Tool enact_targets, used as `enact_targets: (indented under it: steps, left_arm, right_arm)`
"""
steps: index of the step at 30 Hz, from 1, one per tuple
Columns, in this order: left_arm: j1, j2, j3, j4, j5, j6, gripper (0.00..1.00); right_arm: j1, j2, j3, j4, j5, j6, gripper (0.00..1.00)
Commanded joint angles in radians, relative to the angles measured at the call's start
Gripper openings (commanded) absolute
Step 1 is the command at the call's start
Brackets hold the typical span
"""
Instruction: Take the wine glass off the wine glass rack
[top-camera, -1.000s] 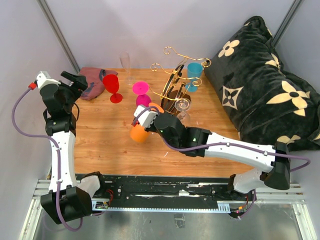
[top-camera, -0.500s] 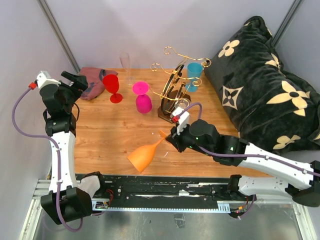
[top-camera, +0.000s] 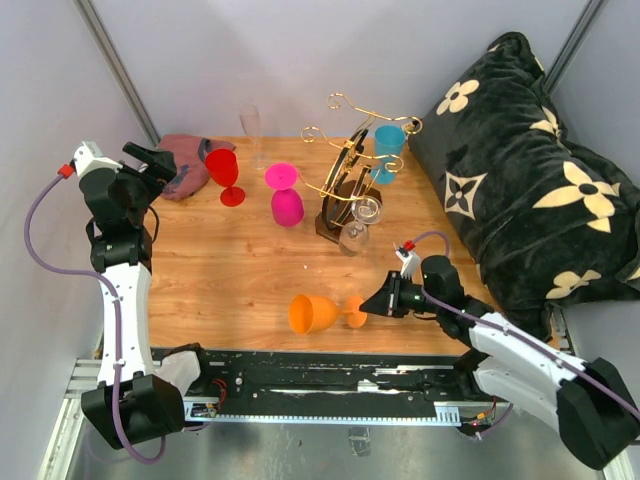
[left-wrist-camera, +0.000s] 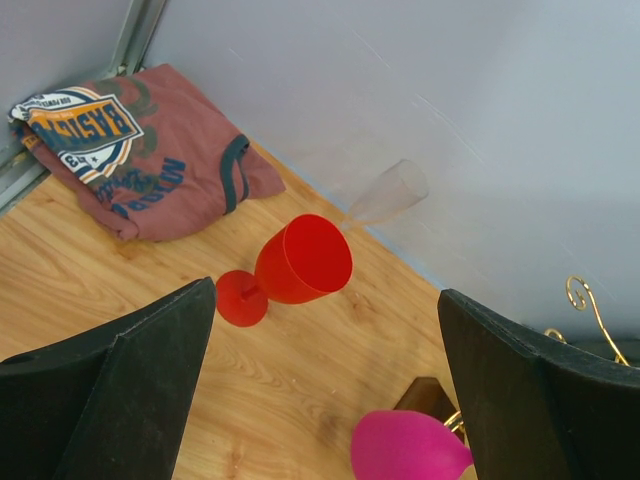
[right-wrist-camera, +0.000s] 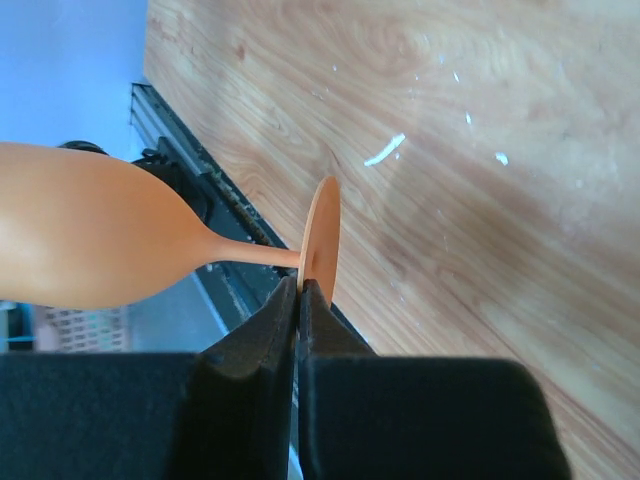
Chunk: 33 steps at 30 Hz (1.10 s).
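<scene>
Folded maroon T-shirt (left-wrist-camera: 165, 180): orange-and-blue crest print (left-wrist-camera: 82, 125) bears lettering, too small and skewed to read.

A robotics lab test cell, dressed with household props

Plain grey wall panels (top-camera: 300, 50) framed by aluminium struts (top-camera: 115, 65) box in a wooden surface (top-camera: 230, 270). Along its near edge runs a metal mounting rail (top-camera: 330, 385) carrying the bases of the left arm (top-camera: 120, 290) and the right arm (top-camera: 520, 345), with a purple cable (top-camera: 35, 235) looping along the left one. The items laid out look staged rather than lived with: a folded T-shirt (top-camera: 180, 165), a red goblet (top-camera: 224, 172), an orange goblet (top-camera: 318, 312), a wine glass rack (top-camera: 345, 185) and a black floral cushion (top-camera: 530, 170).
</scene>
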Motion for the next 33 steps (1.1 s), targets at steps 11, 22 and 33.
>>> enact_targets:
  steps: [11, 22, 33]
  left_arm:
    - [0.004, 0.002, -0.004, 0.033, 0.024, 0.012, 0.98]
    - [0.004, 0.010, 0.004, 0.032, 0.029, 0.022, 0.98]
    - [0.004, 0.015, 0.014, 0.020, 0.034, 0.029, 0.98]
  right_arm:
    - [-0.210, 0.436, -0.101, 0.567, -0.441, 0.139, 0.01]
    - [-0.238, 0.773, -0.019, 0.742, -0.483, 0.058, 0.01]
    - [-0.308, 0.996, 0.079, 0.627, -0.493, -0.101, 0.04]
